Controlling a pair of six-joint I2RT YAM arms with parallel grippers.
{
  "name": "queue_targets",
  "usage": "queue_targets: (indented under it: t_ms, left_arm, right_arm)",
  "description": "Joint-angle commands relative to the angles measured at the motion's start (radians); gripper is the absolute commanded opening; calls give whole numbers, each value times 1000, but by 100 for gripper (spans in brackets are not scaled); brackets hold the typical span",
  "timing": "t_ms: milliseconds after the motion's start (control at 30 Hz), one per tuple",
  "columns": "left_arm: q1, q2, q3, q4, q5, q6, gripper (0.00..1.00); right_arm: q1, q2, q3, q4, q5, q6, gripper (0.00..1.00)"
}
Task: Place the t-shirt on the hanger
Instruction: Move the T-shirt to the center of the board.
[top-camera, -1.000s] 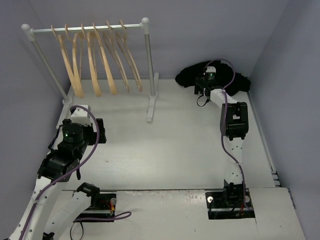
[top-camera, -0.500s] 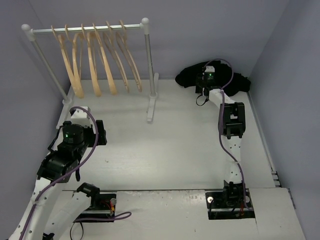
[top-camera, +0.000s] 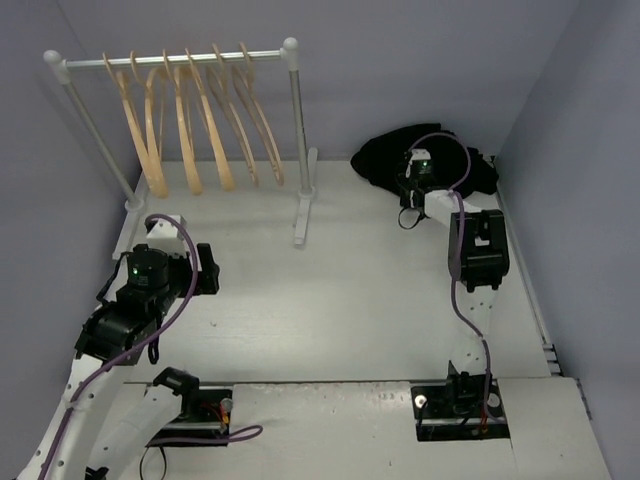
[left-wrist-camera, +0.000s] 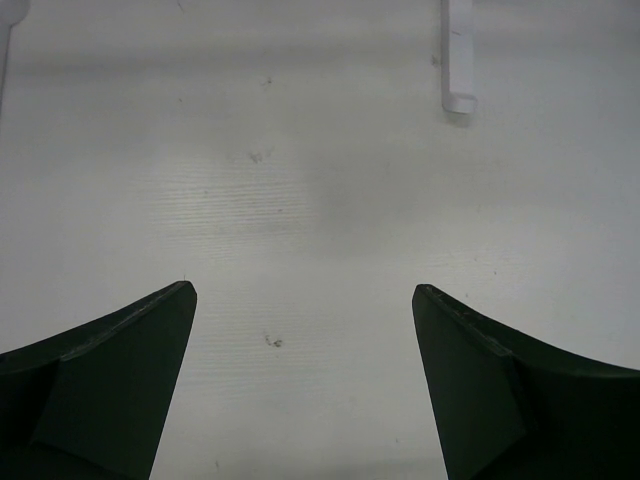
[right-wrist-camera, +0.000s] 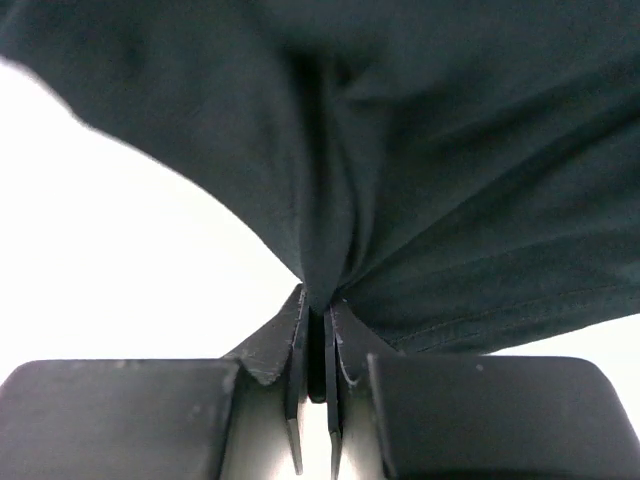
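1. Table (top-camera: 330, 290): white, carrying everything below.
2. Rack (top-camera: 296, 140): stands at 11 o'clock, bearing tan hangers (top-camera: 189, 130).
3. T-shirt (top-camera: 380, 152): lies bunched at 1 o'clock, well apart from the rack.
4. Left gripper (left-wrist-camera: 305, 300): hovers at 8 o'clock, spread wide, grasping nothing.
5. Right gripper (right-wrist-camera: 317, 320): clenched on a fold of the T-shirt.

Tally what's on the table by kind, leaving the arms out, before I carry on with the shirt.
Wooden hangers: 6, as best I can tell, since they overlap
Black t-shirt: 1
Clothes rack: 1
Total: 8
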Motion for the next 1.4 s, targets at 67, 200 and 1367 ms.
queue_targets:
  t_ms: [67,200,1367]
  left_arm:
    - [-8,89,22,65,106,-93,85]
    - [-15,113,-1,118,163,-148,85]
    - [-315,1066,202,752,10,-596,75]
  right_arm:
    - [223,-422,-343,24,-29,68,0]
    - [395,-625,-595,55,10,153,0]
    - [607,-1203,-1119,-21,146,512,0]
